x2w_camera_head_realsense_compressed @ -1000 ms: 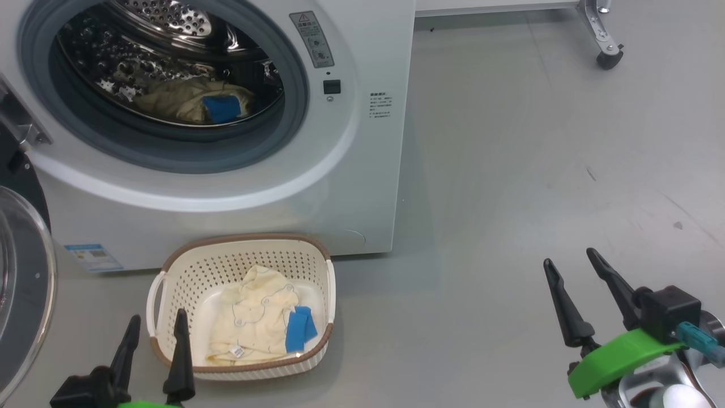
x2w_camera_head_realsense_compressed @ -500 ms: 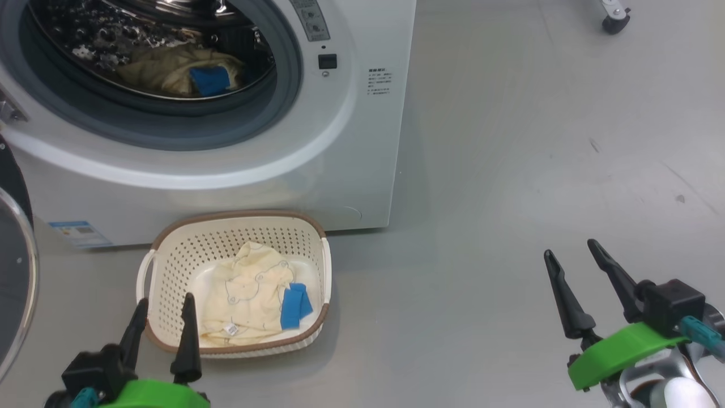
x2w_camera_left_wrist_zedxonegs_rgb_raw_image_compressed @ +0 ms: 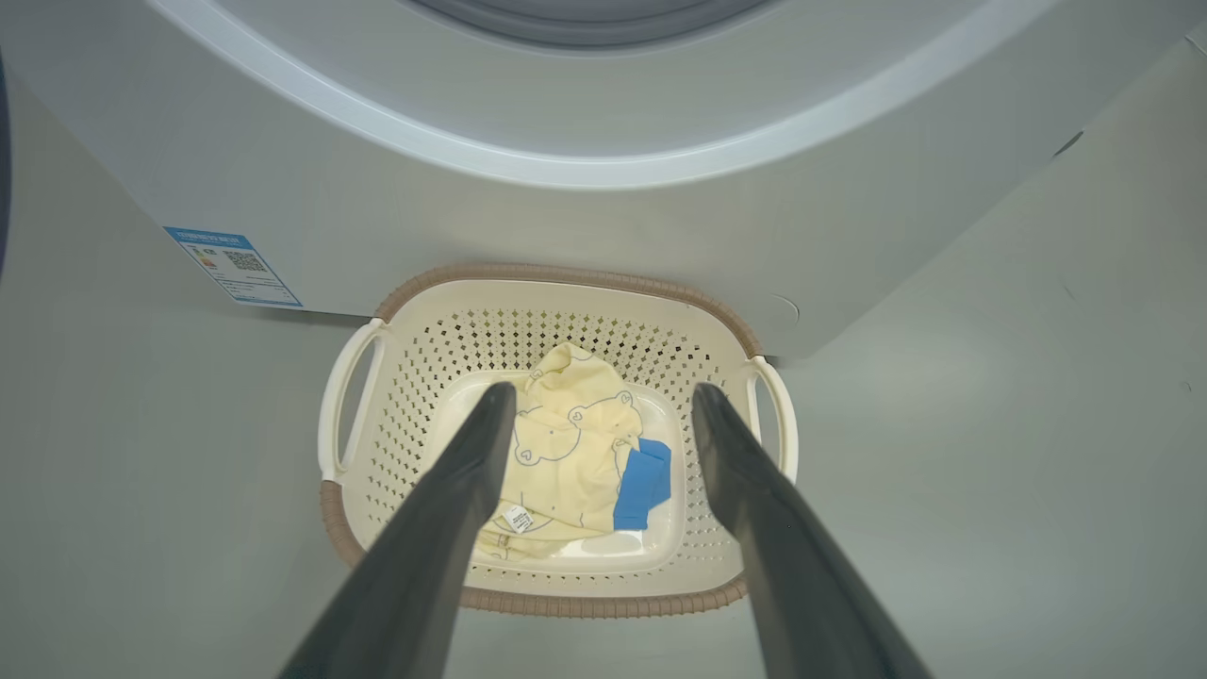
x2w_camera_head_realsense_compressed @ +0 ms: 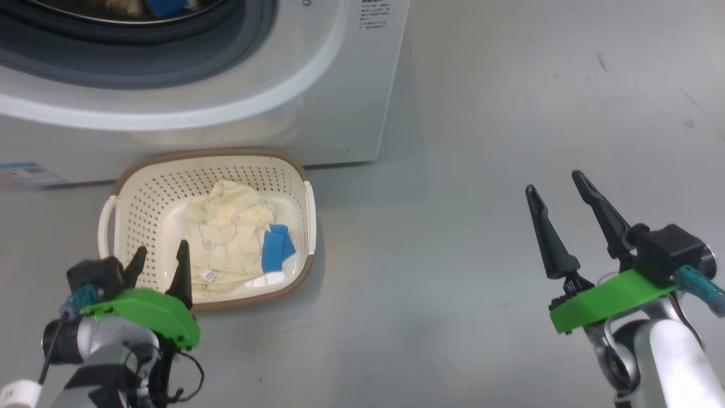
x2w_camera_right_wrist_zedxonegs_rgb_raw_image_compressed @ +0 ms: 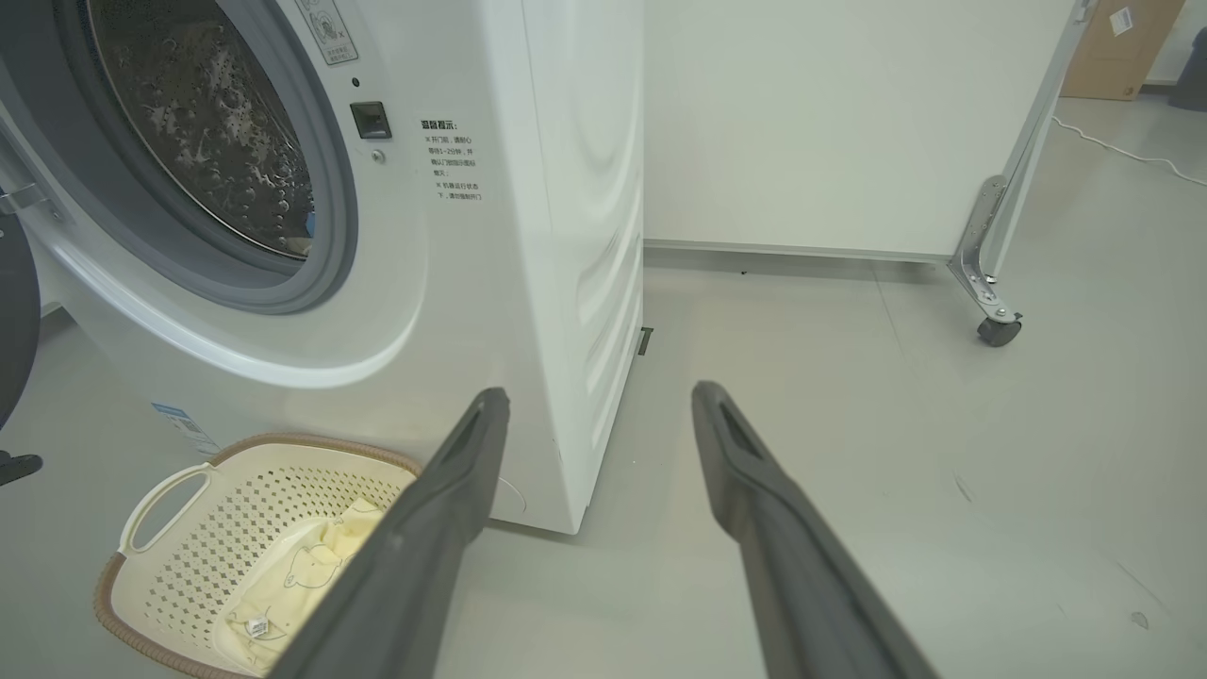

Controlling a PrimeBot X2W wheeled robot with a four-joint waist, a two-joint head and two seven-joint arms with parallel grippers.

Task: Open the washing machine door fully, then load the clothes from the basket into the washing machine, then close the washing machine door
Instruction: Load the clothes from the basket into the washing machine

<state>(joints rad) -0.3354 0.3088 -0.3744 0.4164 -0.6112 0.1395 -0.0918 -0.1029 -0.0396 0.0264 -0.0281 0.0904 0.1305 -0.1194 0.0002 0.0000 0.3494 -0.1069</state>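
Note:
The cream basket [x2w_camera_head_realsense_compressed: 209, 154] stands on the floor against the washing machine [x2w_camera_head_realsense_compressed: 317, 85]. In it lie pale yellow clothes [x2w_camera_head_realsense_compressed: 226, 238] with a blue piece [x2w_camera_head_realsense_compressed: 276, 249]. My left gripper [x2w_camera_head_realsense_compressed: 161, 252] is open, its tips over the basket's near left rim; the left wrist view looks down between the fingers [x2w_camera_left_wrist_zedxonegs_rgb_raw_image_compressed: 603, 391] at the clothes [x2w_camera_left_wrist_zedxonegs_rgb_raw_image_compressed: 566, 443] in the basket [x2w_camera_left_wrist_zedxonegs_rgb_raw_image_compressed: 566, 275]. My right gripper [x2w_camera_head_realsense_compressed: 554, 184] hangs open and empty over bare floor to the right. More clothes [x2w_camera_head_realsense_compressed: 164, 5] lie in the drum. The washing machine door [x2w_camera_right_wrist_zedxonegs_rgb_raw_image_compressed: 14, 321] shows as a dark edge, swung open.
A blue label [x2w_camera_head_realsense_compressed: 25, 173] sits low on the washer's front. In the right wrist view a white panel on a metal leg with a caster [x2w_camera_right_wrist_zedxonegs_rgb_raw_image_compressed: 995, 325] stands behind and to the right of the washer [x2w_camera_right_wrist_zedxonegs_rgb_raw_image_compressed: 528, 236]. Grey floor spreads to the right.
The head view has tilted down, so the washer has slid up the picture. My left gripper has come forward over the basket's near left rim. Both grippers stay open.

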